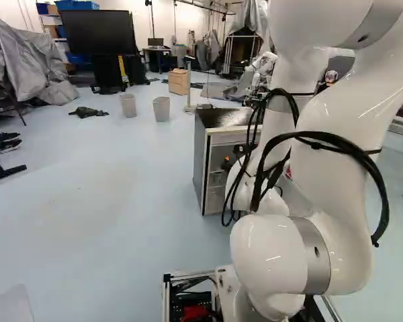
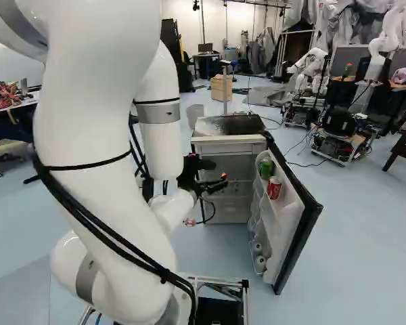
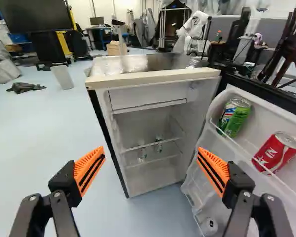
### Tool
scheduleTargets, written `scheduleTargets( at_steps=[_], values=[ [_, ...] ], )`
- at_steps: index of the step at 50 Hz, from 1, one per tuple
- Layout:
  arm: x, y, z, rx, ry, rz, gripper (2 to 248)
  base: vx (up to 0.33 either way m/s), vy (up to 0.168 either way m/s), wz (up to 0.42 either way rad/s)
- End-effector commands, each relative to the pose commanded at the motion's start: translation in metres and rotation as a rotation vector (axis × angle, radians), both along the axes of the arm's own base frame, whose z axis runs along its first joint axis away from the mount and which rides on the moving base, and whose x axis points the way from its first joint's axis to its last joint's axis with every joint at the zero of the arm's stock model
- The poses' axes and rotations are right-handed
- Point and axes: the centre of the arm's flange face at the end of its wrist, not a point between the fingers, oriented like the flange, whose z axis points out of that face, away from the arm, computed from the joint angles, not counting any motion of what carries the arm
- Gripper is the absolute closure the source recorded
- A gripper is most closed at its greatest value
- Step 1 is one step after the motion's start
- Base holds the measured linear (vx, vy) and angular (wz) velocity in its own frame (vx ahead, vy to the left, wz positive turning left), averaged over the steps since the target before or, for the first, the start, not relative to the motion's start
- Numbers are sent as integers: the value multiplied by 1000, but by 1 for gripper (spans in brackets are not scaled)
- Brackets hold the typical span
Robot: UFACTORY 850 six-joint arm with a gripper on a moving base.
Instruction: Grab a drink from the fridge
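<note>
My gripper stands wide open, and between its two fingers there is nothing held. It points toward the cavity of the fridge, while the nearest drink that I can clearly see, the red can, is outside my opening, beyond the finger on the side of the open door. So the relation that decides is a sideways one: I judge that I must shift and turn toward the door before I go forward.

The red can stands about upright in the door's rack, its long axis crossing the line from finger to finger (this is a lucky thing for me, as I could close around its sides). The rack's front bar may catch my nearer finger, so I should perhaps come a little from above.

Past the red can, on the same side of my jaws, the green can stands in the same rack, nearer to the hinge. Farther, straight ahead between my fingers, small clear items are on the inside shelves; whether they are drinks, I cannot tell.
</note>
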Motion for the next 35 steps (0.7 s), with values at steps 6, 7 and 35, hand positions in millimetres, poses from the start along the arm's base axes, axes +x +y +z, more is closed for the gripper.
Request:
scheduleTargets(
  at_steps=[6, 7, 35],
  values=[
    [9, -7, -1, -7, -5, -43, 3, 0, 0, 0],
    [10, -8, -1, -9, -6, -50, 3, 0, 0, 0],
    [40, -36, -6, -40, -17, -262, 3, 0, 0, 0]
  ],
)
